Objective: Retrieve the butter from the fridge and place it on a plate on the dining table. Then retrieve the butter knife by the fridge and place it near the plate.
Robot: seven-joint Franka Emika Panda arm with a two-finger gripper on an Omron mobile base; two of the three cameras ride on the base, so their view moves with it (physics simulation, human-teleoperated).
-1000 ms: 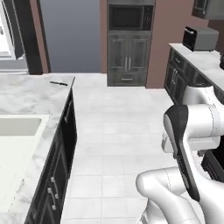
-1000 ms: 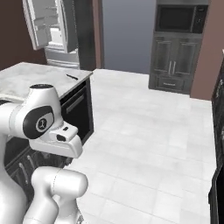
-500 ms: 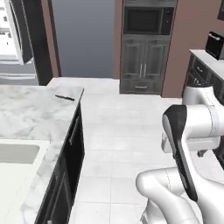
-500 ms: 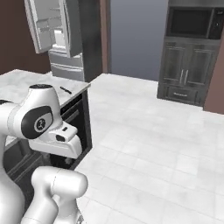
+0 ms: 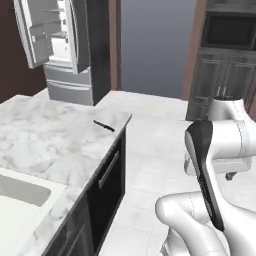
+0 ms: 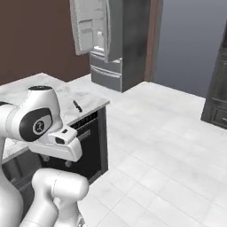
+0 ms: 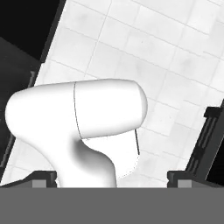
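Left base view showed the butter knife (image 5: 103,125) lying flat on the marble counter (image 5: 45,145) near its far corner, at about 10 o'clock from the arm. The fridge (image 5: 60,45) stood beyond with one door open. Gripper fingertips (image 7: 43,178) sat wide apart, holding nothing.

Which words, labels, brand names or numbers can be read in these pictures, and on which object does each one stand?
None can be read.
The fridge, with its door open: no brand or label shows.
The built-in oven in the dark cabinet: no readable marking.
The butter knife on the marble counter: plain black, no text.
A small round mark on the robot arm's joint in the right base view is too small to read.
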